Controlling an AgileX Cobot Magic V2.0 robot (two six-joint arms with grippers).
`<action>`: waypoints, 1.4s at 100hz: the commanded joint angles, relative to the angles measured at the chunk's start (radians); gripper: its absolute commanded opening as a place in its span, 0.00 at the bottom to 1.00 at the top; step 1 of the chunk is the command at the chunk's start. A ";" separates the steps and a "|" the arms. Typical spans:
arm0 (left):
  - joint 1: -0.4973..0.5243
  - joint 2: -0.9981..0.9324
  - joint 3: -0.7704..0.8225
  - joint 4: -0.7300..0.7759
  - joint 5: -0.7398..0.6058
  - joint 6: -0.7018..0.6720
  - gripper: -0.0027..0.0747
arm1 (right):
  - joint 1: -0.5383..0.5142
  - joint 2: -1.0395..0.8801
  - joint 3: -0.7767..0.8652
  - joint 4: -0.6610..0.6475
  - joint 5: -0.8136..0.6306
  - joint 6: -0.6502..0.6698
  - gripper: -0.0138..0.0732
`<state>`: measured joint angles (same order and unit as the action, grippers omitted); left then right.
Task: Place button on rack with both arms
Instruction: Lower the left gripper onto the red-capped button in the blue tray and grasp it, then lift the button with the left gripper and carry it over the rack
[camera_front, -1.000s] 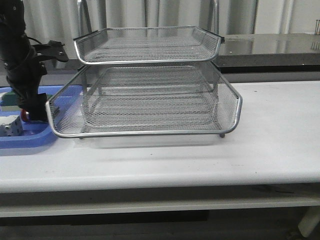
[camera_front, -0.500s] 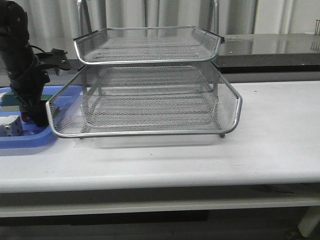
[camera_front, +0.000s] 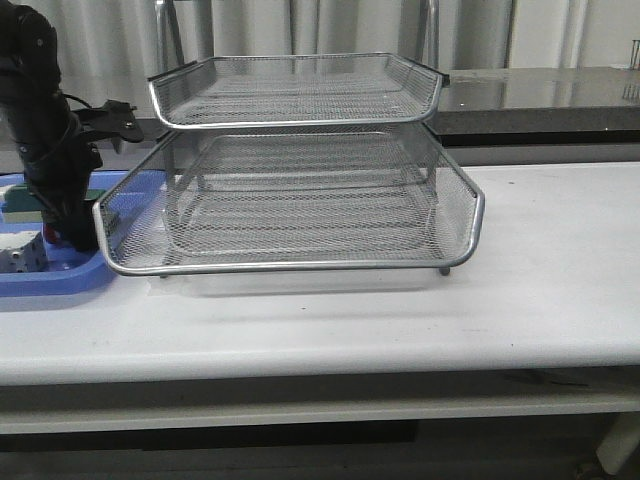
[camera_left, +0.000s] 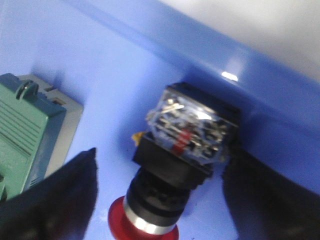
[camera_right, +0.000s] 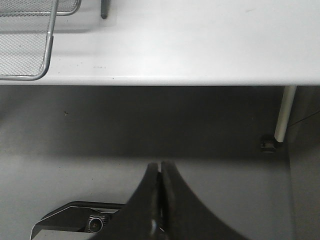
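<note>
The button, a small push-button switch with a round red head, black middle and clear-topped rear block, lies inside a blue plastic tray at the left end of the white table, close against the tray's wall. The left hand is lowered into this tray with its two black fingers spread wide, one on each side of the button and not touching it. A green ribbed block sits in the same tray just beside the button, and a white block lies nearer the tray's front. The silver wire-mesh rack of stacked trays stands just right of the blue tray; its mesh trays hold nothing. The right hand hangs off the table edge over the grey floor, fingers pressed together, holding nothing.
</note>
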<state>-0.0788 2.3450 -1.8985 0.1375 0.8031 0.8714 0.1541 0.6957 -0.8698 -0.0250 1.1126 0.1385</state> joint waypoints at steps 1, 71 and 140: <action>-0.007 -0.044 -0.019 -0.006 -0.032 -0.003 0.49 | 0.001 -0.002 -0.035 -0.008 -0.047 -0.004 0.08; -0.007 -0.100 -0.095 -0.004 0.093 -0.003 0.01 | 0.001 -0.002 -0.035 -0.008 -0.047 -0.004 0.08; 0.035 -0.344 -0.161 -0.083 0.334 -0.011 0.01 | 0.001 -0.002 -0.035 -0.008 -0.047 -0.004 0.08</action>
<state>-0.0513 2.1063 -2.0276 0.0863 1.1412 0.8714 0.1541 0.6957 -0.8698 -0.0250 1.1126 0.1385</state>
